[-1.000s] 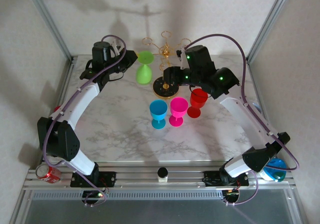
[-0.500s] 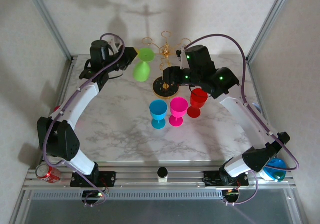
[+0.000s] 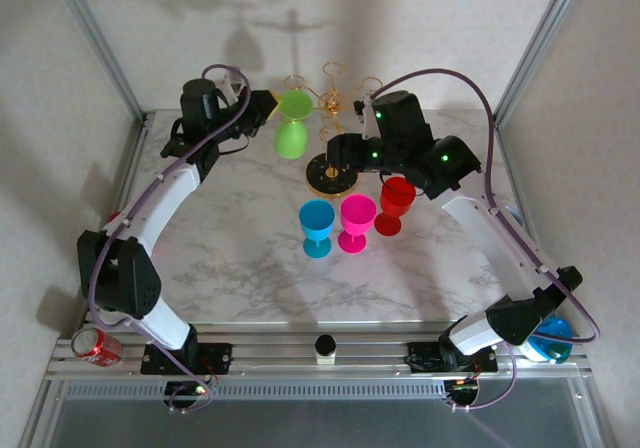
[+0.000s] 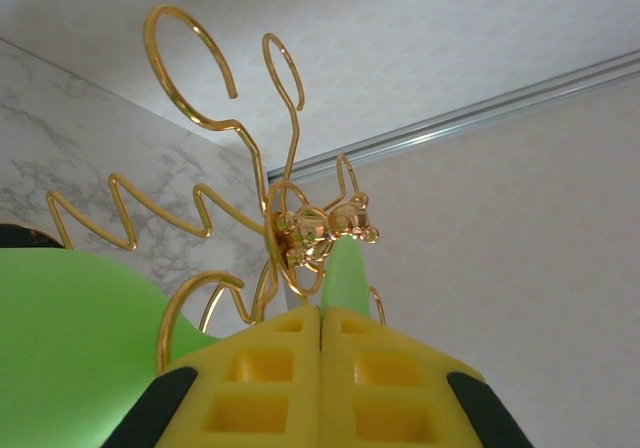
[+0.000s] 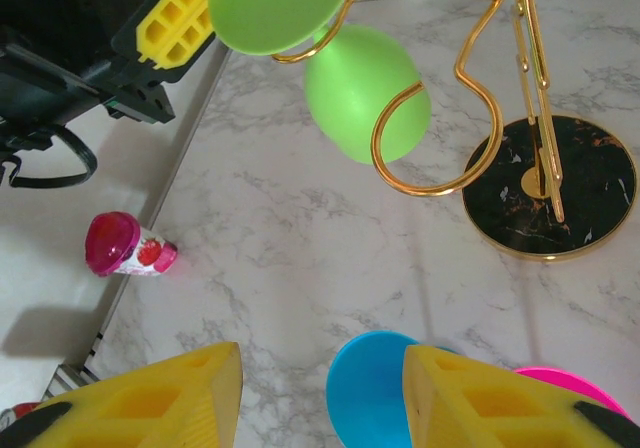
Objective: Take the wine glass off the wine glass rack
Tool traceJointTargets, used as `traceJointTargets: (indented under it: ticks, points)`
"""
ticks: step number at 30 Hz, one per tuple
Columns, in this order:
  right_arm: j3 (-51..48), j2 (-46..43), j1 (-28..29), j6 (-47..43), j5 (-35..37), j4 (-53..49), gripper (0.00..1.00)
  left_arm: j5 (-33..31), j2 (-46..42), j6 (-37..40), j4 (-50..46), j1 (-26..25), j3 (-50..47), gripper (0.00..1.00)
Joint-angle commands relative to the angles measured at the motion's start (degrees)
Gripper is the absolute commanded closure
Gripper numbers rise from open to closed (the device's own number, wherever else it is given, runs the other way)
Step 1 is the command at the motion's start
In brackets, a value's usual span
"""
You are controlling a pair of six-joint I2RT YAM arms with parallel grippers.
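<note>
Desk with a marbled top, and a gold wine glass rack standing at 12 o'clock. A green wine glass hangs upside down at the rack's 9 o'clock, with its foot above a curled gold arm and its bowl below. The left end effector is clamped on the edge of the glass's foot. The right end effector hovers empty with its fingers apart, high over the desk near the rack's black base. A blue glass, a pink glass and a red glass stand upright at the rack's 6 o'clock.
</note>
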Motion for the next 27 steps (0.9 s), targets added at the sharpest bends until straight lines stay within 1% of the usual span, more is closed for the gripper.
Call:
traceJointTargets:
  ticks: [1, 19, 27]
  points:
    - [-0.6, -1.7, -0.3, 0.6, -0.4, 1.3, 0.54, 1.5, 1.7, 0.3, 1.3, 0.5, 3.6, 1.00]
    - [0.1, -1.4, -0.3, 0.7, -0.3, 1.0, 0.54, 2.5, 6.9, 2.6, -1.9, 0.5, 11.1, 1.00]
    - [0.3, -1.2, -0.3, 0.7, -0.1, 0.8, 0.54, 3.3, 7.7, 2.7, -1.9, 0.4, 12.0, 1.00]
